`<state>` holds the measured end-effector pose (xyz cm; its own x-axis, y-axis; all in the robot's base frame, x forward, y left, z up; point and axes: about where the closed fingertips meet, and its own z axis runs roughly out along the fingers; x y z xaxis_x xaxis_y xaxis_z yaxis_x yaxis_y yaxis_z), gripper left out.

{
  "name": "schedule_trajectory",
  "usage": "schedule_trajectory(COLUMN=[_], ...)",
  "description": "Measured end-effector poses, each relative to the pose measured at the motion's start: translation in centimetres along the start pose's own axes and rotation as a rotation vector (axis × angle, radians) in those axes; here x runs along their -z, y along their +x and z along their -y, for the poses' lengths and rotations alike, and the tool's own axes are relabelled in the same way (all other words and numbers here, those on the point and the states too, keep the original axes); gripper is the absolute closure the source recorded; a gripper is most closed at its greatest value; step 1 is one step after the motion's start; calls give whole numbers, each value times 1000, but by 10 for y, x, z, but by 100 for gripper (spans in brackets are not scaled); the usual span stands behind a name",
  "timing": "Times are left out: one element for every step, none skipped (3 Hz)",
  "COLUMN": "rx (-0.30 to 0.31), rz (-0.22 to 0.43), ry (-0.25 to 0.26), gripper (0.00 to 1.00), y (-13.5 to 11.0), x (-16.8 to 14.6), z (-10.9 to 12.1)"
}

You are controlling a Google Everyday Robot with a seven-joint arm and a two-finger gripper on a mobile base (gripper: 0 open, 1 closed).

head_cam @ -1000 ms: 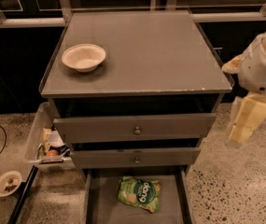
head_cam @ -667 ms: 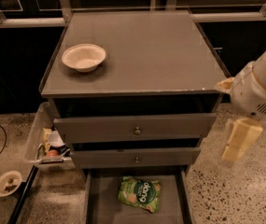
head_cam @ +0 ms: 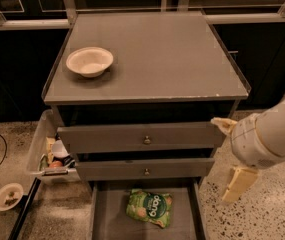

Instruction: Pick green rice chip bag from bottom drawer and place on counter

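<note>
Hovering right of cabinet (head_cam: 132,134) with tool (head_cam: 231,154) released and empty, apart from bag (head_cam: 150,208) lying in open bottom drawer (head_cam: 102,219).

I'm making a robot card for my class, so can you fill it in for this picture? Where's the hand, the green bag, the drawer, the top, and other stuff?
Hand: pale robot hand, right of the cabinet beside the knobbed drawers, well apart from the bag
Bag: crinkly green rice chip bag, lying flat in the bottom drawer
Drawer: plain grey bottom drawer, pulled open
Counter: flat grey counter, no bag on it yet
On counter: round pale bowl, near its left side
Floor, left: clear plastic bin of small items; small round dish
</note>
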<state>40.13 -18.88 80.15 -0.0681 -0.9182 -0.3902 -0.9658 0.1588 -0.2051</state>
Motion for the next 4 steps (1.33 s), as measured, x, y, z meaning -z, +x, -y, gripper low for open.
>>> schedule_trajectory(rx=[15,15,-76,-204], rz=[52,52,114,179], ry=[-13,-13,-36,-64], gripper=[0,0,0,0], y=[17,17,27,47], x=[-53,-53,-88,-157], z=[-1,-1,-5,-11])
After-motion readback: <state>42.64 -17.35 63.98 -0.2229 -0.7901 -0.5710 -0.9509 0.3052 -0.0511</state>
